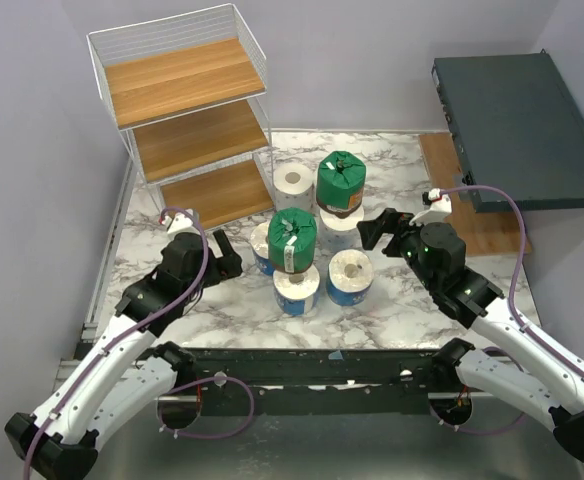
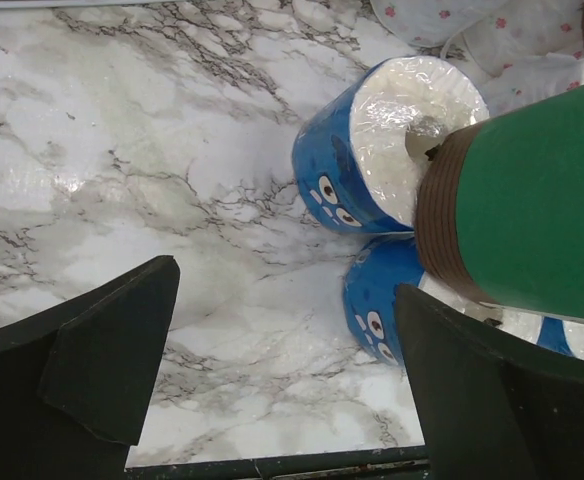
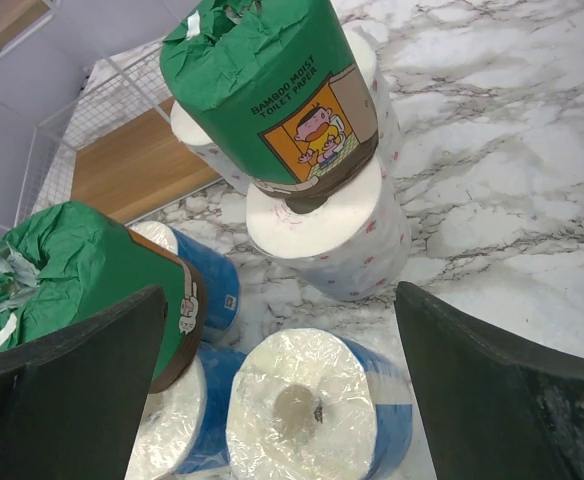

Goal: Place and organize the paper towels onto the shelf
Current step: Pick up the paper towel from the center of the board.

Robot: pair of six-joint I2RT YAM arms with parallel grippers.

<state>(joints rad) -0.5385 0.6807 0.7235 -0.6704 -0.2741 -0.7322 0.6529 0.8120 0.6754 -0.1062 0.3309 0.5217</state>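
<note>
Left claw, right claw: both spread wide, empty, flanking rolls; gap looks sized to straddle 1. Shelf holds 0 yet.

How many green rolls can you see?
2. One green roll sits on a white roll at the back. The other sits on a blue roll nearer the front. None seems hidden, and the shelf holds none.
</note>
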